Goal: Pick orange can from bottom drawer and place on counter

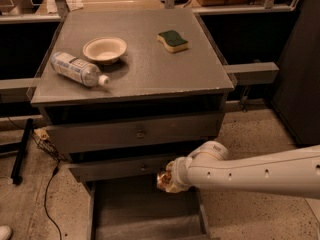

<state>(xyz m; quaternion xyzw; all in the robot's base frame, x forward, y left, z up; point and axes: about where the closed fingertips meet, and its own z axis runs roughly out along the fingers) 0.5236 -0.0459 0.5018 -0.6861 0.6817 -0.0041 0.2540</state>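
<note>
**A:** Where's the orange can (162, 176)?
**B:** Low centre of the frame, gripped in the gripper (169, 180), jaws closed round it, just above the open bottom drawer (140, 211)
**A:** How to lift it well?
**B:** I'd pull back clear of the drawer fronts above, then rise and set it on the bare middle of the counter (150, 71), away from bowl (104, 49), bottle (77, 69) and sponge (173, 40)
**A:** Anything in the drawer or bowl?
**B:** Both look empty

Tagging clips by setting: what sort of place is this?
Probably a lab or workshop test station, not a home kitchen: a grey drawer cabinet on speckled floor, loose cables beside it, bowl, bottle and sponge on the counter. The gripper holds the orange can over the open bottom drawer.
</note>
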